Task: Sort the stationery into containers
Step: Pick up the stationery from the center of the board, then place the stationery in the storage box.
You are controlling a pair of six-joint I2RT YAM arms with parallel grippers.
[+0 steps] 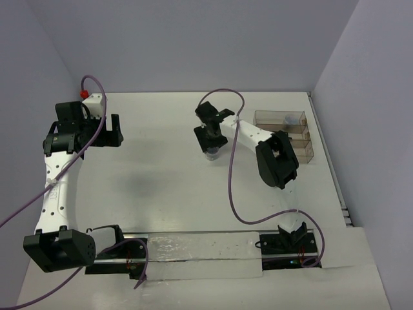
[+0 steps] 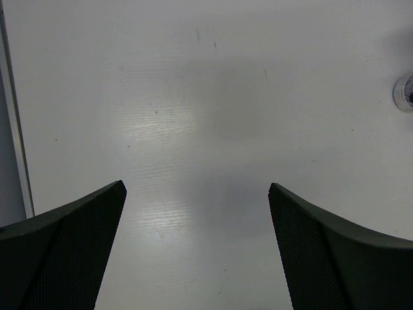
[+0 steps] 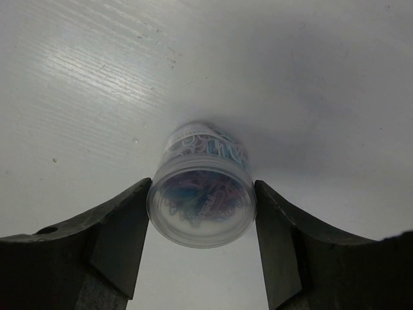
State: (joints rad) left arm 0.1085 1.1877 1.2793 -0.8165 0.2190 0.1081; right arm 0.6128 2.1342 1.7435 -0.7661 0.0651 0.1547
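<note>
step: grasp | right claw [image 3: 202, 194] pinching clear jar of paper clips [image 3: 201, 210], top-view centre on tabletop [image 1: 161, 168] | left claw [image 2: 197, 188] spread, upper left | next: probably lift, carry to clear 3-compartment tray [image 1: 308, 154], upper right

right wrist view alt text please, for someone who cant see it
A small clear round tub of coloured paper clips sits on the white table. The right gripper is around it, its two black fingers against either side of the lid. Nothing else shows in this view.
</note>
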